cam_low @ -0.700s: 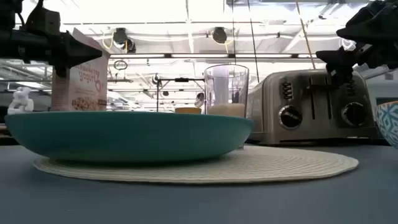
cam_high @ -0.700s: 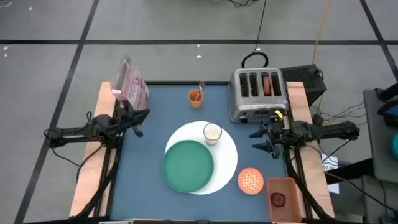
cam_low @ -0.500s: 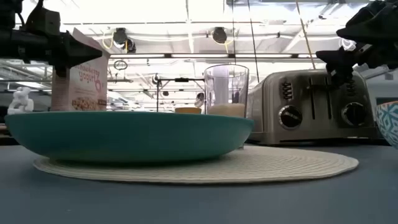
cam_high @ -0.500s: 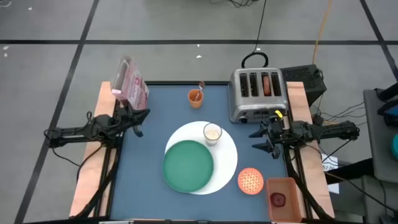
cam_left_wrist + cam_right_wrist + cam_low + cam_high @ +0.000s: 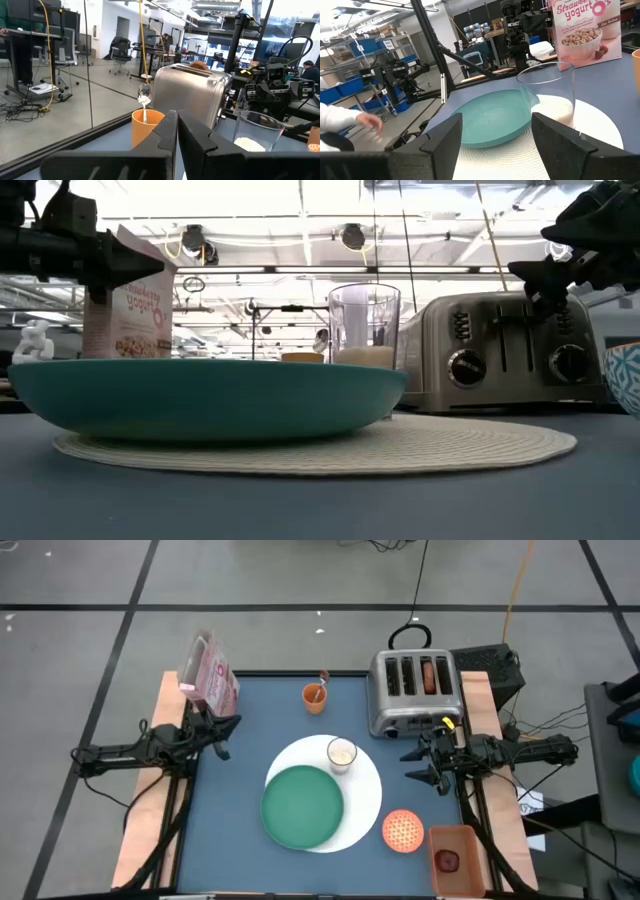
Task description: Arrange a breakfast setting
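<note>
A large white round mat lies mid-table with a green plate on its near left part and a small glass of milk on its far part. An orange-pink patterned bowl stands on the table near the mat's right side. A brown bagel sticks out of a toaster slot. A dark red fruit lies in a peach tray. A metal spoon stands in an orange cup. My left gripper is shut and empty at the table's left edge. My right gripper is open and empty at the right edge.
A silver four-slot toaster stands at the far right, and a pink cereal box at the far left corner. The peach tray sits at the near right corner. Bare blue tabletop lies left of the mat.
</note>
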Available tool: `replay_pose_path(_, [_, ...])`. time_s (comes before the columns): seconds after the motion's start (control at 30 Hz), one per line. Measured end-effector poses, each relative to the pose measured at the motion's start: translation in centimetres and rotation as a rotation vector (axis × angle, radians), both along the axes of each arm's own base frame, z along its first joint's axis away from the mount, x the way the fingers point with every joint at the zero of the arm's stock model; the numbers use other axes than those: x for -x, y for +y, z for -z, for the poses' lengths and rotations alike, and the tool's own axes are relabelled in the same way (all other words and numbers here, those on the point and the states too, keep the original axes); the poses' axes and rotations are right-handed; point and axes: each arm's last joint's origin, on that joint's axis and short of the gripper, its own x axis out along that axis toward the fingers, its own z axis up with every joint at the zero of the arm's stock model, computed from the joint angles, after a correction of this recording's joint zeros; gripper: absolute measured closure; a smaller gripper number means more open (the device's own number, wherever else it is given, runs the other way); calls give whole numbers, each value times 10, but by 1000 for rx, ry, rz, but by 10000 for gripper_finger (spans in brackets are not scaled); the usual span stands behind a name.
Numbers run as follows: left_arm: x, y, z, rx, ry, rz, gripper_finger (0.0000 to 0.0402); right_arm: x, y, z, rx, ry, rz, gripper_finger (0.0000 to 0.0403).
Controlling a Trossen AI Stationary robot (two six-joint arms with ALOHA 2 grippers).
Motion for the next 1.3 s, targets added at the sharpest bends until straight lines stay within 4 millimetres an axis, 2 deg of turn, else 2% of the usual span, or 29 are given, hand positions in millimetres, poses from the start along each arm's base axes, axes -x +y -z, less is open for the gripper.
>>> replay_pose_path(0.4, [0,0,0,0,0,0,380,0,0,0,0,0,0,172])
replay_pose_path(0.6, [0,0,0,0,0,0,380,0,-1,-4,121,-59,23,172])
replay_pose_path(0.87, [0,0,0,0,0,1,380,0,-1,-10,169,-130,31,172])
replay_pose_path(1.3, [0,0,0,0,0,1,380,0,-1,-10,163,-130,31,172])
